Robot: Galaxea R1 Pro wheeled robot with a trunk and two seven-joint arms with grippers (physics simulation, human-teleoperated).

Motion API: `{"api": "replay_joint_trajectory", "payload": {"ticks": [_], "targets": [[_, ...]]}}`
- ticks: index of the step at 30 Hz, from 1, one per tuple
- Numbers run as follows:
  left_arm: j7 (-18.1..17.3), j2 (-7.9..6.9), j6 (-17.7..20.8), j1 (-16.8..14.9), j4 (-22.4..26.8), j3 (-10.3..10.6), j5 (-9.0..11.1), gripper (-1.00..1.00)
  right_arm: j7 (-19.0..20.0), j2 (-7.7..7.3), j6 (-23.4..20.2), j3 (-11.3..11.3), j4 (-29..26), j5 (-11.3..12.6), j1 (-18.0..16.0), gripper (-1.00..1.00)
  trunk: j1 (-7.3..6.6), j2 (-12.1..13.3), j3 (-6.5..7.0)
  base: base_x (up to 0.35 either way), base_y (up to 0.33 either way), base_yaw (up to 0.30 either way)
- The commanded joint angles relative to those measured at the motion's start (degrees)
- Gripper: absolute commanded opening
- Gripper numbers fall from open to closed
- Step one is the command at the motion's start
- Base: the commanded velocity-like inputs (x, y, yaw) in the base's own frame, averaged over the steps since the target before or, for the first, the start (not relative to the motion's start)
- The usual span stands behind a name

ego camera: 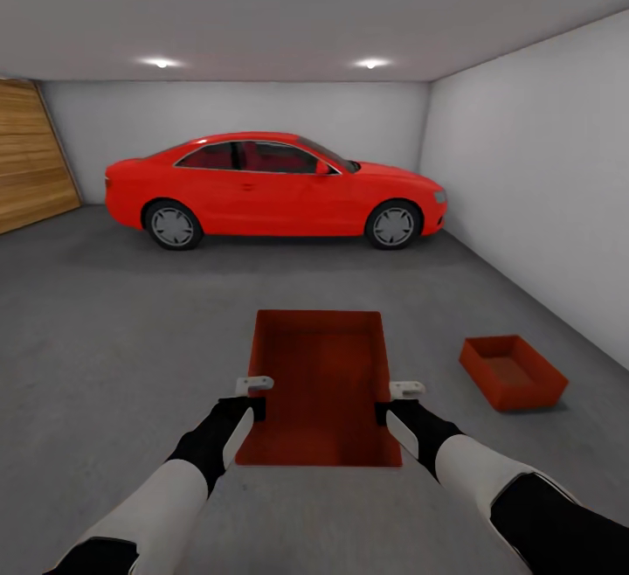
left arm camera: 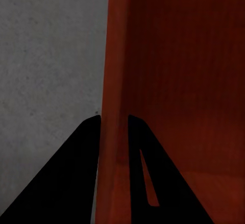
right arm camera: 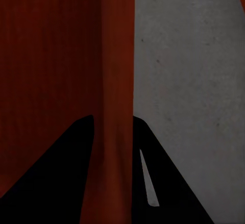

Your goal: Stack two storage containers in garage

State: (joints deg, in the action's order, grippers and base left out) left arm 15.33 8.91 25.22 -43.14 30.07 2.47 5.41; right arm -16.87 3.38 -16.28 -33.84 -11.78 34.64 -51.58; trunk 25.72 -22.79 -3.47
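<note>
Two bins are in the garage. One bin hangs between the two grippers: the left gripper is clamped on its left wall, and the right gripper is clamped on its right wall. In the left wrist view the black fingers straddle that wall, one outside, one inside; the right wrist view shows the same, fingers on either side of the wall. The second bin sits on the floor, off to the right of the right gripper and a little ahead of it, apart from the held one. One red car is parked well ahead of both grippers, by the far wall. Two ceiling lights glow above it. A wooden door stands far ahead to the left. No writing can be read anywhere.
</note>
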Motion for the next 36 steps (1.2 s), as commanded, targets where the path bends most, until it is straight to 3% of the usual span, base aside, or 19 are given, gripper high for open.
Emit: {"api": "replay_joint_trajectory", "payload": {"ticks": [1, 36], "targets": [[0.8, -0.09, 0.7, 0.0, 0.1, -0.3, -1.1, -1.00, -1.9, -0.65, -0.4, 1.9, -0.2, -1.6, -0.1, -1.00, 0.07, -0.1, -0.13, 0.322, 0.000, 0.000], [0.8, -0.08, 0.7, 0.0, 0.1, -0.3, -1.1, -1.00, -1.9, -0.65, -0.4, 2.0, -0.3, -1.6, -0.1, -1.00, 0.07, -0.1, -0.13, 0.322, 0.000, 0.000]]}}
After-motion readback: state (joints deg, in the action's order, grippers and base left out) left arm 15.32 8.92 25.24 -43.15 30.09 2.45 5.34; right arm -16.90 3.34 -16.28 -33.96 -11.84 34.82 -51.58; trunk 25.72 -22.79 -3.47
